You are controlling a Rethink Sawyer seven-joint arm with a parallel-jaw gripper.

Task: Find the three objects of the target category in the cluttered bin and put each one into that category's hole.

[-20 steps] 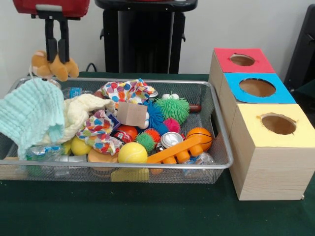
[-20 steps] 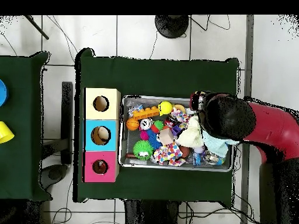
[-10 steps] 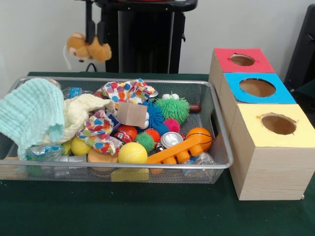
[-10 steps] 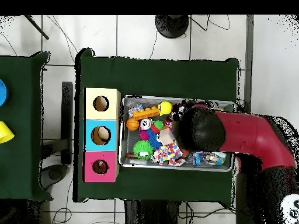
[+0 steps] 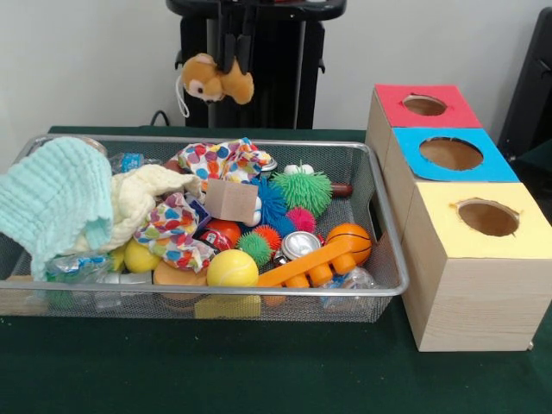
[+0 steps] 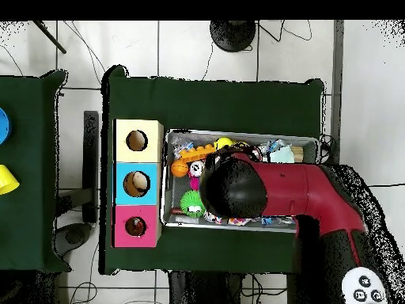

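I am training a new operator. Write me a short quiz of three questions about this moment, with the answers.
1. True or false: the tool holds a tan plush animal above the wire basket.
2. Which box top has the hole nearest the robot's pedestal: A red, B blue, C yellow?
3. Fill in: the orange basketball lies in the basket's end nearer the ___.

Key: 1 true; 2 A; 3 boxes.
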